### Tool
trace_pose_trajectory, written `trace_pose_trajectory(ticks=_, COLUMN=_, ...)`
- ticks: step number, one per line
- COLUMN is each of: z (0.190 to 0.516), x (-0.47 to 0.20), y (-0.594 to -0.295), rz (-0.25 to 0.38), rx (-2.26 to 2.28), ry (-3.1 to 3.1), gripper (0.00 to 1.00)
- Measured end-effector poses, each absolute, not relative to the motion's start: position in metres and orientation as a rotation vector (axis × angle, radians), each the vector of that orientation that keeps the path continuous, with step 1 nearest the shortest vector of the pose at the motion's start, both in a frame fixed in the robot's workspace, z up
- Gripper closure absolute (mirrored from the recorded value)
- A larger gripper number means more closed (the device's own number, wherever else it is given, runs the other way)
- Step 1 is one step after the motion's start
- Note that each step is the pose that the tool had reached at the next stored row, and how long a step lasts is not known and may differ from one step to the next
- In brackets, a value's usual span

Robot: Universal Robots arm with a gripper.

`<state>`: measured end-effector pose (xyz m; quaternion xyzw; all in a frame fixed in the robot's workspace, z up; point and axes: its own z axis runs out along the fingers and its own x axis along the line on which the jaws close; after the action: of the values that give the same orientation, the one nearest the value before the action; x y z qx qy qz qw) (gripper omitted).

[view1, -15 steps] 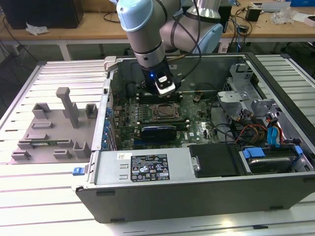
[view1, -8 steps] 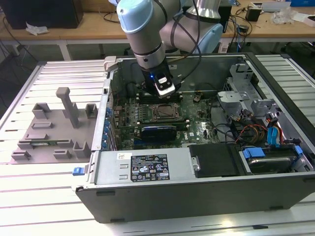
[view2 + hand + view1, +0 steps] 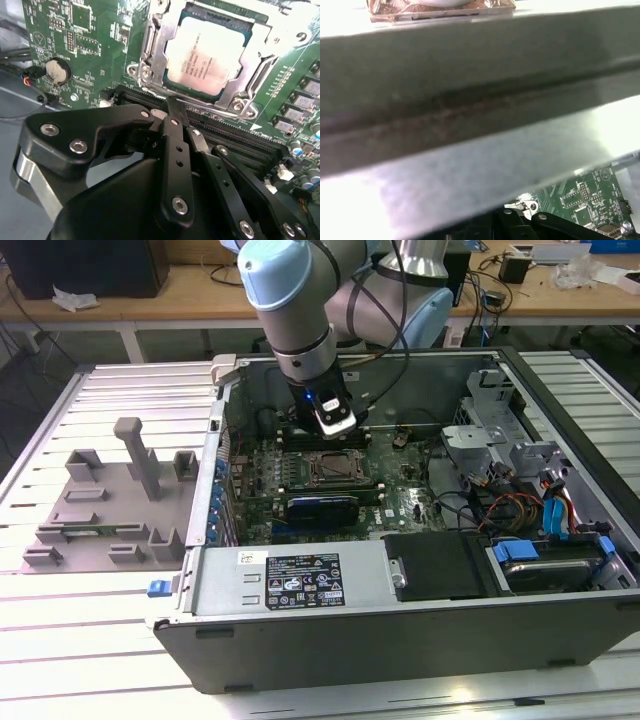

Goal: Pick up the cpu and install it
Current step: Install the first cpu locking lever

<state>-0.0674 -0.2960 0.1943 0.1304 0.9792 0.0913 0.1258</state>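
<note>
cpu (image 3: 207, 52) is seen seated in the socket frame (image 3: 150, 50) on the green motherboard (image 3: 95, 55) in the second wrist view; silver top up, lying flat inside the metal frame. in the exterior view the socket (image 3: 335, 468) is found near the centre of the open computer case (image 3: 300, 585), the arm (image 3: 290, 300) hung over it from 12 o'clock.

gripper (image 3: 172, 112) is held just short of the socket's near edge, over the black memory slots (image 3: 235, 137). nothing is carried. fingers (image 3: 175, 130) are judged drawn together, the black links folded to one narrow tip; no gap is made out. whether the tip touches the board cannot be told.

risks, as judged:
- socket frame appears latched over the chip; a brush from the tip could hardly shift the cpu off its seat.
- a low sideways pass could catch the slot ridges or the frame's screw posts.
- the coin battery (image 3: 56, 71) and its wires at 9 o'clock of the socket could be snagged.

room: the case wall (image 3: 470, 100) is seen very close in the first wrist view, so clearance on that side is thin. in the exterior view, drive bays and cables (image 3: 520, 500) crowd 3 o'clock, the grey fixture tray (image 3: 110, 500) lies outside at 9 o'clock. straight up is the open way.
</note>
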Motion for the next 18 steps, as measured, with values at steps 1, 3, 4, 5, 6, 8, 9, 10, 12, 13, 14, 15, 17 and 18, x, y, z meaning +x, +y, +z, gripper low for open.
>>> trace_pose_trajectory(ticks=1, z=0.195, x=-0.067, y=-0.296, rz=0.267, rx=0.38, ry=2.851, gripper=0.89)
trace_pose_trajectory(ticks=3, z=0.199, x=-0.067, y=-0.296, rz=0.264, rx=0.38, ry=2.852, gripper=0.89)
trace_pose_trajectory(ticks=4, z=0.201, x=-0.067, y=-0.296, rz=0.262, rx=0.379, ry=2.852, gripper=0.89)
trace_pose_trajectory(ticks=5, z=0.204, x=-0.067, y=-0.296, rz=0.26, rx=0.379, ry=2.852, gripper=0.89)
trace_pose_trajectory(ticks=6, z=0.208, x=-0.067, y=-0.296, rz=0.256, rx=0.378, ry=2.852, gripper=0.89)
trace_pose_trajectory(ticks=8, z=0.214, x=-0.067, y=-0.296, rz=0.226, rx=0.376, ry=2.855, gripper=0.89)
trace_pose_trajectory(ticks=9, z=0.215, x=-0.067, y=-0.296, rz=0.202, rx=0.377, ry=2.861, gripper=0.89)
trace_pose_trajectory(ticks=10, z=0.215, x=-0.067, y=-0.296, rz=0.19, rx=0.379, ry=2.865, gripper=0.89)
trace_pose_trajectory(ticks=12, z=0.216, x=-0.066, y=-0.297, rz=0.156, rx=0.384, ry=2.882, gripper=0.89)
trace_pose_trajectory(ticks=13, z=0.216, x=-0.065, y=-0.298, rz=0.145, rx=0.385, ry=2.89, gripper=0.89)
trace_pose_trajectory(ticks=14, z=0.216, x=-0.063, y=-0.298, rz=0.134, rx=0.386, ry=2.904, gripper=0.89)
trace_pose_trajectory(ticks=15, z=0.216, x=-0.062, y=-0.299, rz=0.126, rx=0.388, ry=2.916, gripper=0.89)
trace_pose_trajectory(ticks=17, z=0.216, x=-0.056, y=-0.299, rz=0.112, rx=0.395, ry=2.958, gripper=0.89)
trace_pose_trajectory(ticks=18, z=0.216, x=-0.051, y=-0.3, rz=0.106, rx=0.399, ry=2.984, gripper=0.89)
